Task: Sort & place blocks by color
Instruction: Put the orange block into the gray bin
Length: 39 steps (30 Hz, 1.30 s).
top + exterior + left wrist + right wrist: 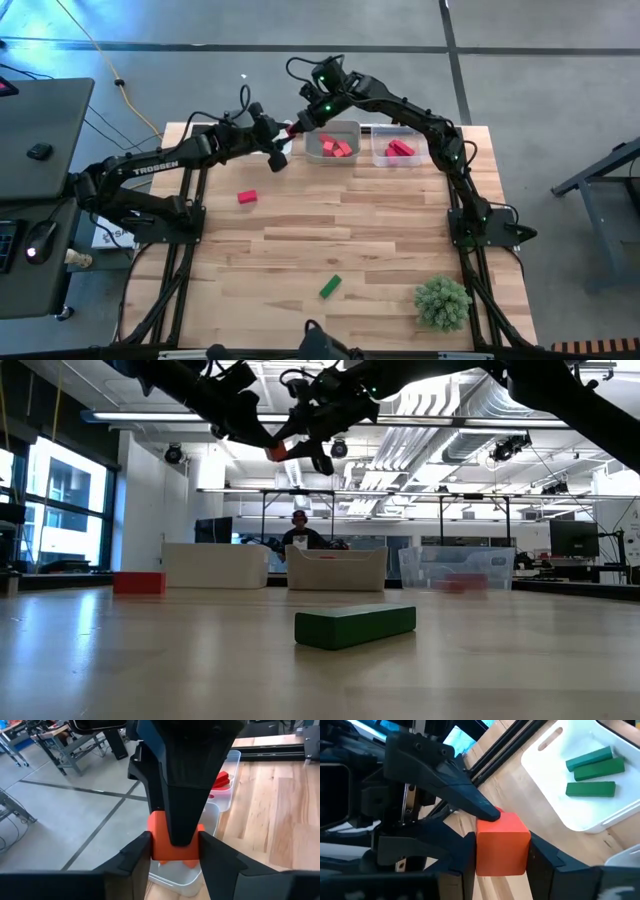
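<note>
**Bench (380,230), listed near edge to far edge**

1. Green bar (330,287), 1 piece, lying flat near the near edge, about midway along it, apart from everything else.
2. Bushy green plant ball (442,303), at the near right corner.
3. Red block (247,197), 1 piece, mid-bench toward the left edge, alone.
4. Trays, 3, in a row along the far edge:
   - White tray (555,775), leftmost, holding 3 green bars (592,762).
   - Grey tray (356,135), middle, holding several red blocks (338,147).
   - Clear tray (380,155), rightmost, holding red pieces (401,149).
5. Orange-red cube (501,845), 1 piece, held in the air above the far edge, just left of the grey tray, between the 2 grippers.
6. Left gripper (175,852), reaching in from the left edge. Its 2 fingers lie against opposite sides of the orange-red cube, at a narrow gap.
7. Right gripper (501,857), reaching in over the trays from the right edge. Its 2 fingers are closed on the same cube across its other pair of sides.
8. Person (299,532), in the room beyond the far edge, behind the trays.
</note>
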Motion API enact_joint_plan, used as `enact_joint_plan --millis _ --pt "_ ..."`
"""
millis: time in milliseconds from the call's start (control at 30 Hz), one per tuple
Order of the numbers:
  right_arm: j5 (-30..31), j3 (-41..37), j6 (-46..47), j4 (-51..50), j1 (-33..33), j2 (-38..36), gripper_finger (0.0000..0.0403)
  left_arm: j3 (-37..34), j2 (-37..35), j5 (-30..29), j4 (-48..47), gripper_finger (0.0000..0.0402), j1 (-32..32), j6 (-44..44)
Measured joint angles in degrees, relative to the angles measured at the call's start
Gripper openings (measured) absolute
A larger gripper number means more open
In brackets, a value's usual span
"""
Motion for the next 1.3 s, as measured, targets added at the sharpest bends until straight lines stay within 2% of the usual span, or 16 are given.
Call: enact_joint_plan --millis 400,500,733,1033,1300 --pt "2.16 0.00 -10.99 -9.43 -1.53 0.00 0.0109 0.00 -0.02 -1.20 0.10 0.0186 0.02 -2.92" --pt "6.55 0.00 -15.12 -13.42 -2.31 0.00 0.0109 0.00 -0.02 -1.69 0.10 0.0194 0.04 -5.81" --pt "20.31 0.00 -22.75 -20.55 -4.34 0.00 0.0109 0.00 -0.04 -4.08 0.08 0.0197 0.07 -6.35" --pt "36.26 -0.11 -29.09 -21.51 -5.31 0.00 0.0109 0.00 -0.04 -3.81 -0.03 0.0197 0.07 -12.21" --pt "40.56 -0.11 -31.30 -21.51 -5.57 1.08 0.0109 0.00 -0.07 -3.90 -3.27 0.0197 0.04 -14.18"
